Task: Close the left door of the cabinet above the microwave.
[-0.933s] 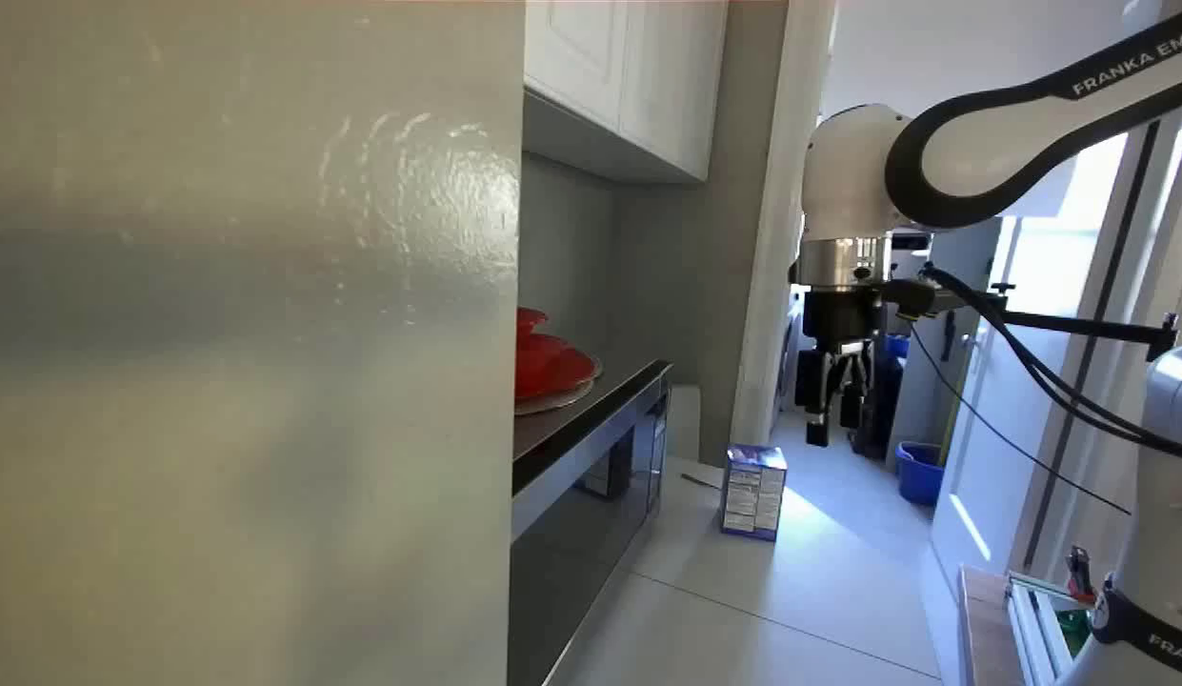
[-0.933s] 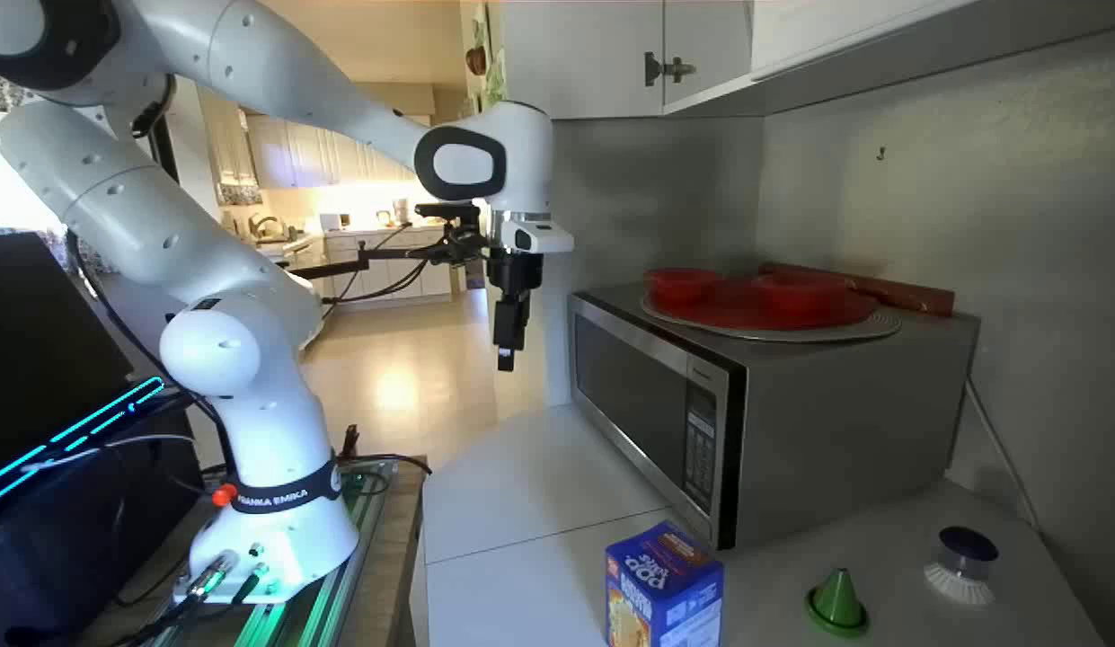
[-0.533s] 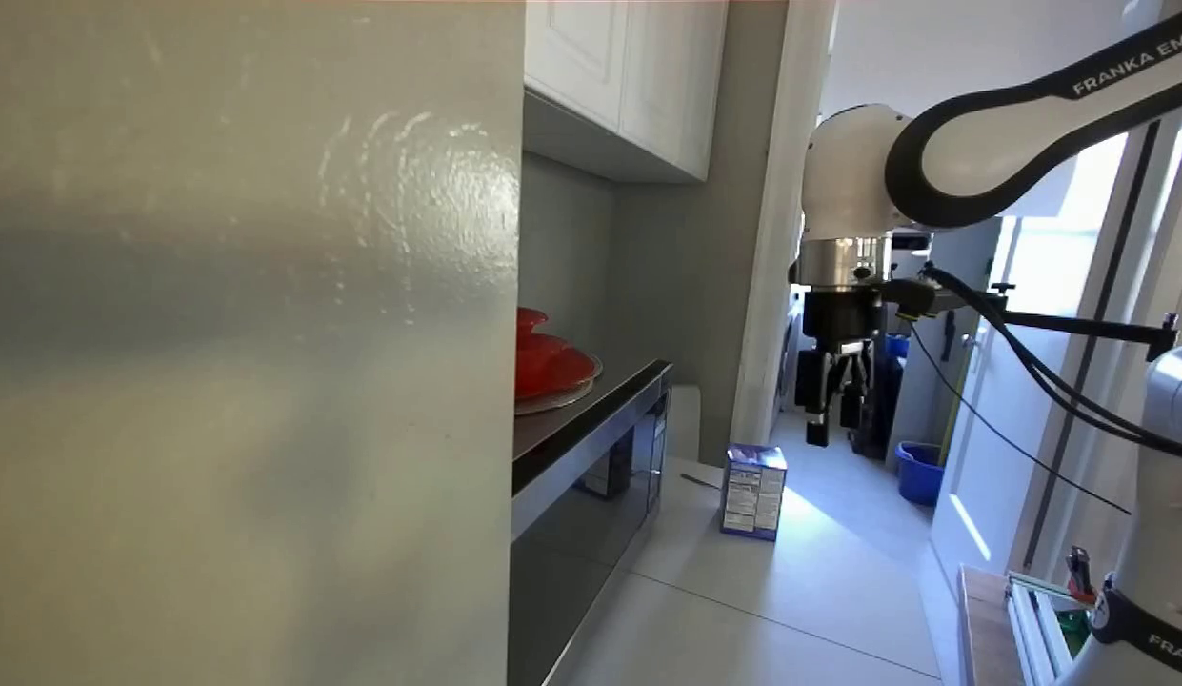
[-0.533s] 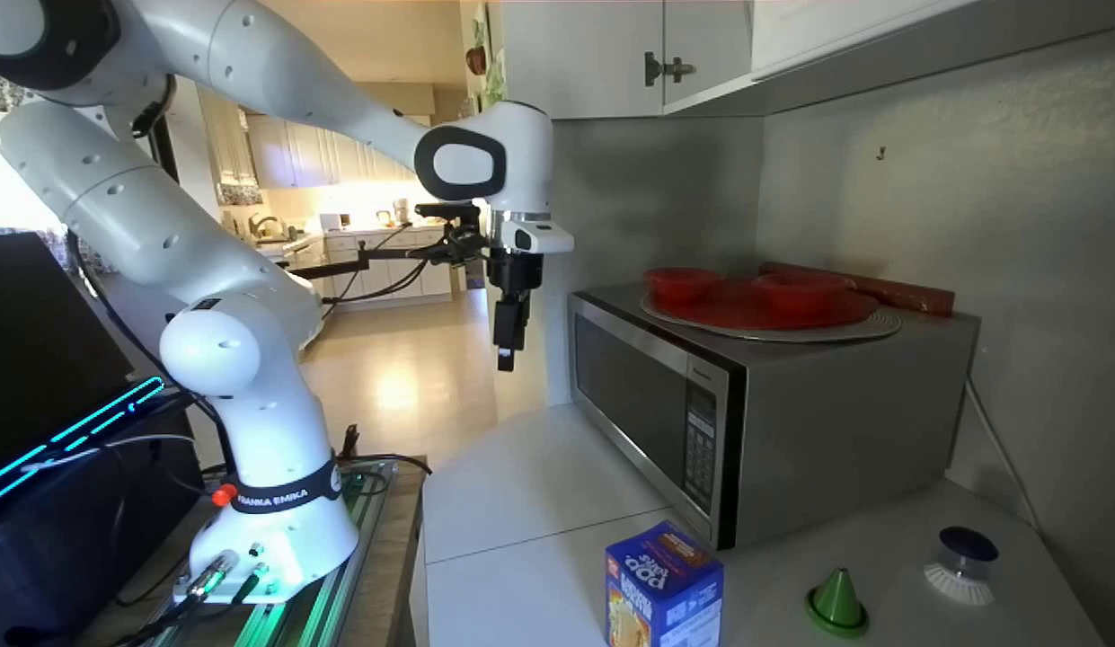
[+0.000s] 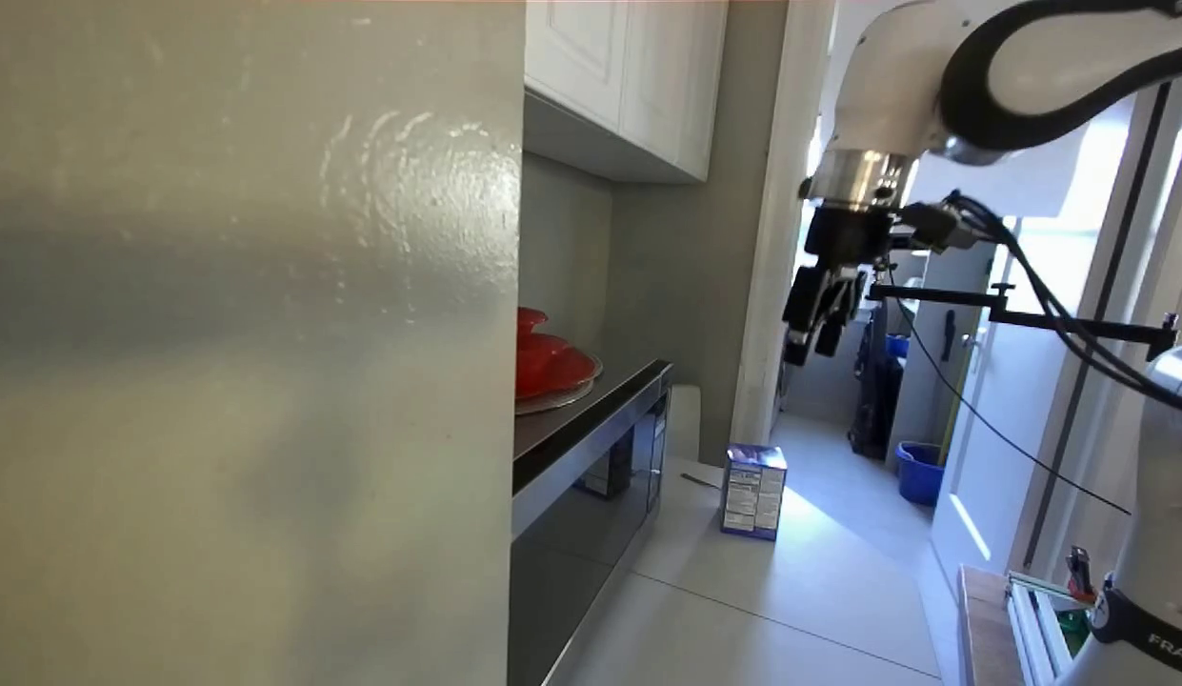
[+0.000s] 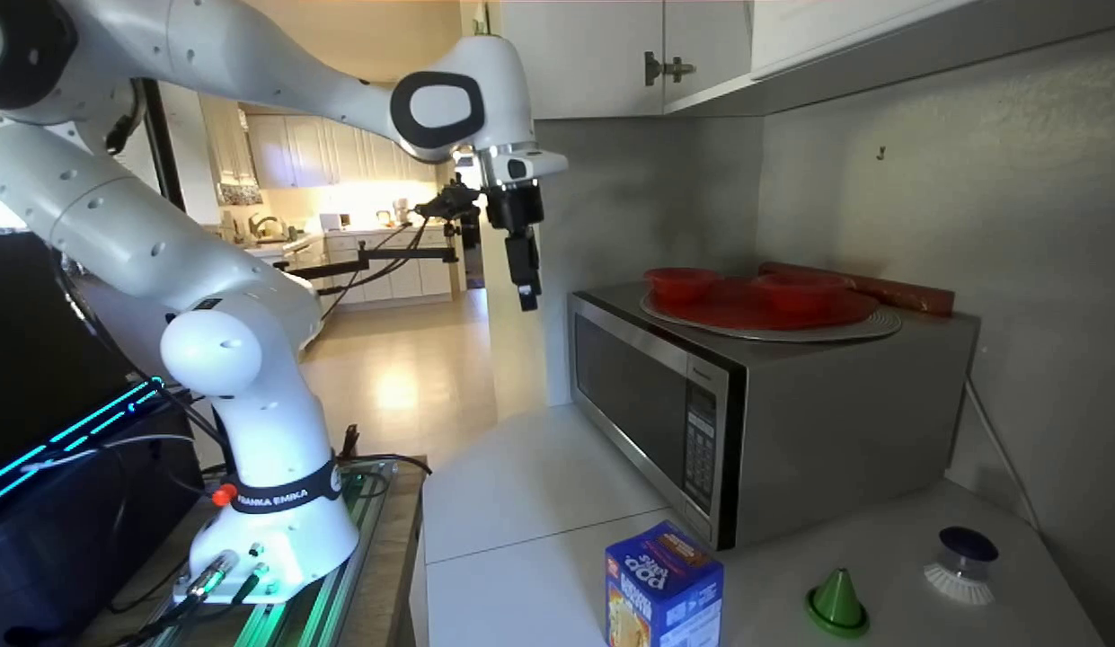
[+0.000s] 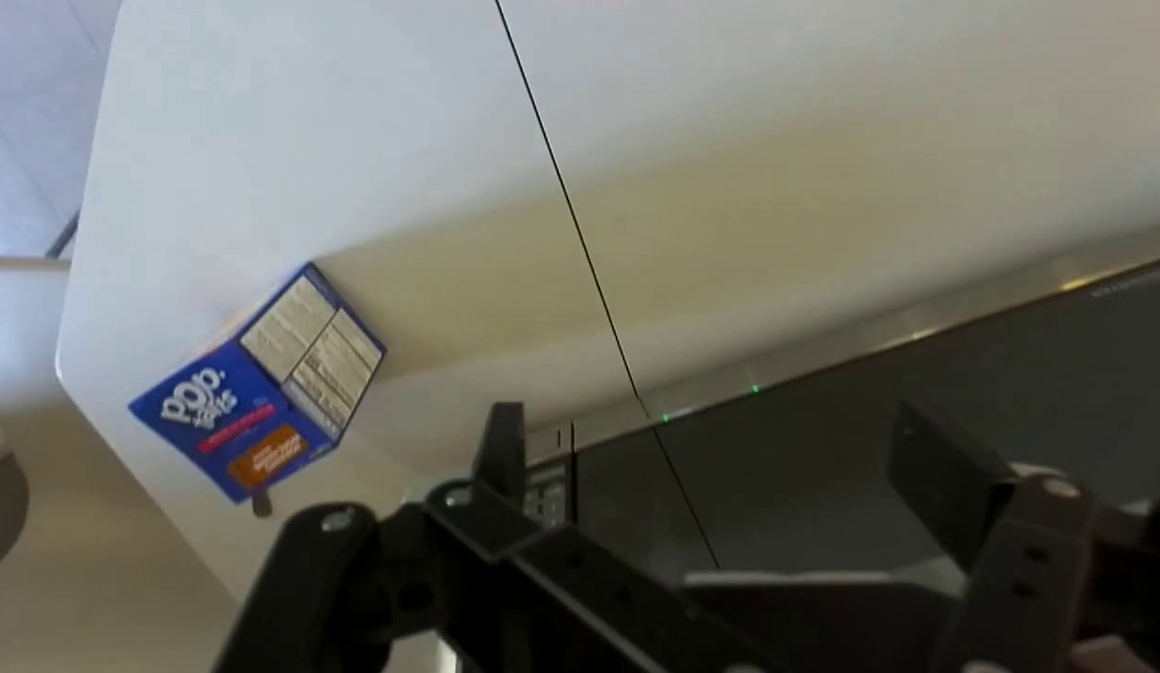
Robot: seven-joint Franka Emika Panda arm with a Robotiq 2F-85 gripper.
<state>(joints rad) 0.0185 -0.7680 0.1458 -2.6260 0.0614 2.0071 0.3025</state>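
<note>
The white cabinet [image 6: 916, 63] hangs above the microwave [image 6: 651, 395]; it also shows in an exterior view [image 5: 624, 81]. Its left door [image 6: 593, 58] stands open, inner face and hinge [image 6: 669, 69] in view. The robot's wrist hides part of the door's outer edge. In the other view given of the cabinet, a large panel hides its left part. My gripper [image 6: 527, 301] is below the open door, apart from it, tilted, in front of the microwave's far end; it also shows in an exterior view [image 5: 811, 351]. In the wrist view its fingers [image 7: 723, 467] are apart with nothing between them.
A blue box [image 6: 660, 580] stands on the white counter [image 6: 512, 476]. Red dishes [image 6: 800, 292] lie on the microwave. A green cone [image 6: 838, 600] and a brush [image 6: 961, 562] stand near the counter's right. A shiny grey-green panel [image 5: 248, 381] fills one side of an exterior view.
My gripper and wrist have risen and tilted, and the fingertips are higher than half a second ago. The cabinet door and the counter objects have not moved.
</note>
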